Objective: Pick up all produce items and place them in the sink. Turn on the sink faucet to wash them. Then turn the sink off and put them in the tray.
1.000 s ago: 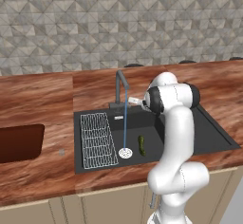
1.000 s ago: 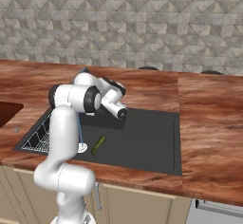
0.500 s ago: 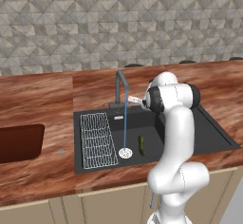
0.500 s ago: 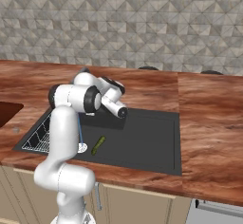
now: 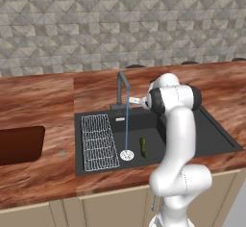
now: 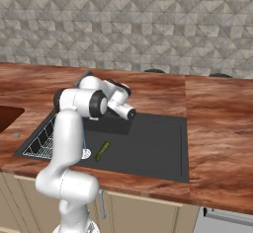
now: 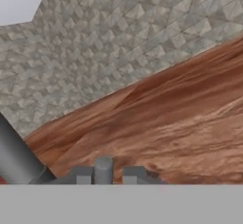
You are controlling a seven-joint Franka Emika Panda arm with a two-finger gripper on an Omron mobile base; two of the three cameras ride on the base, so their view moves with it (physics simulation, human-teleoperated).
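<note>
Tool [image 5: 137, 99] beside the faucet [image 5: 123, 89] stem, opening impossible to tell. Water running onto the drain. Cucumber [image 5: 142, 146] lying in the sink [image 5: 211, 130], right of the drain.

countertop [image 5: 43, 101]: glossy reddish wood | sink [image 5: 211, 134]: matt black | sink faucet [image 5: 121, 89]: grey metal | wall [image 5: 120, 24]: rough stone tile

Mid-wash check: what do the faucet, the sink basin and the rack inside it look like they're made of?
Faucet: likely metal with a matte dark grey finish, judging by its slim, rigid stem. Sink: flat matte black with no shine, perhaps composite or coated metal; unclear. Rack: thin white crossed wires, apparently coated wire.
</note>
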